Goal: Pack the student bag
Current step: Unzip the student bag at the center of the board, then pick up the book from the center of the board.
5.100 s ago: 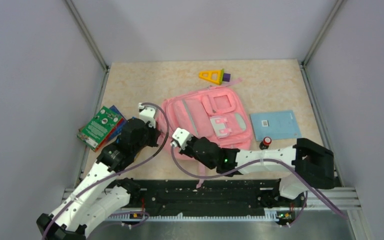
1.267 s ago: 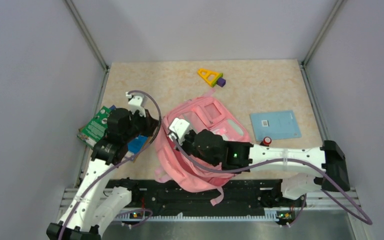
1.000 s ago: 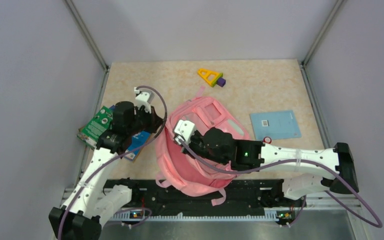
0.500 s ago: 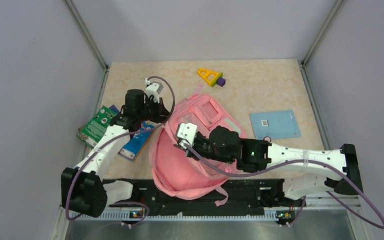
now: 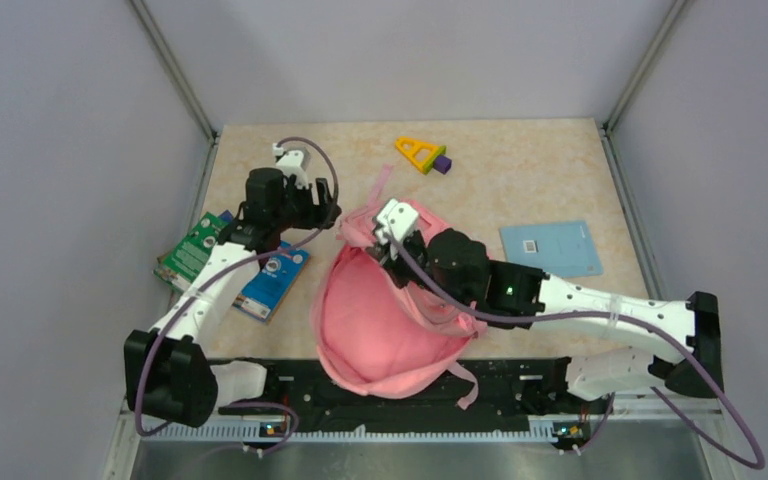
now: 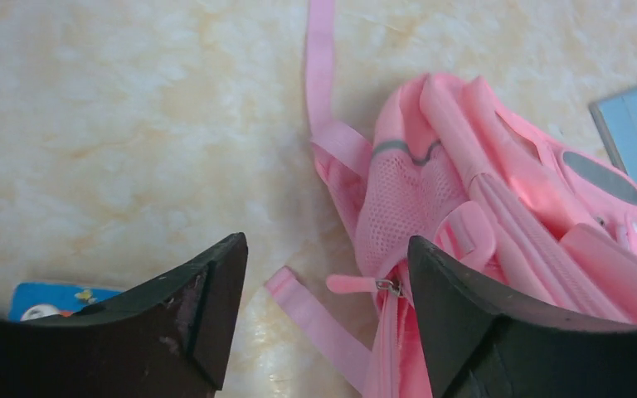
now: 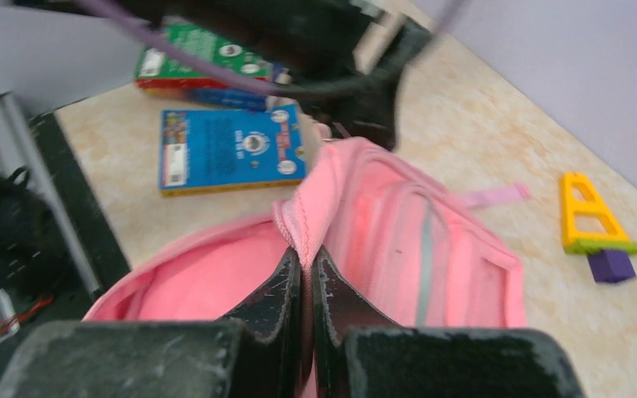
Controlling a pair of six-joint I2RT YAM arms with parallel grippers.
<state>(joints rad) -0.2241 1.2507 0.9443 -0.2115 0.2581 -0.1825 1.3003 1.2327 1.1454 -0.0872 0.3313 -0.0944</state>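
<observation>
Looking down from the top cam: large pink fabric backpack (image 5: 380, 330) lies mid-table toward the near edge, mouth gaping, pink lining showing, nothing visible inside. Right gripper (image 5: 392, 238) is at the bag's far rim. Left gripper (image 5: 328, 212) sits just beside the bag's far-left corner w/ nothing in it. Loose items are all outside the bag: green-covered book (image 5: 188, 255) & two blue-covered books (image 5: 275, 282) to its left, yellow triangular toy w/ purple block (image 5: 422, 153) at the far side, pale blue flat booklet (image 5: 550, 250) & dark red-capped bottle to its right. Left wrist cam: fingers spread wide & empty, hovering over bare marble-look tabletop (image 6: 91, 124) next to the bag's mesh side pocket and a pink zip pull (image 6: 357, 284), not touching fabric. Right wrist cam: fingers pinched tight on the rim of the bag's opening, holding it up so the main compartment gapes. Progress, imo: opening step is done, packing proper not begun. At least six items look left to go in, then prob. zip it shut.
</observation>
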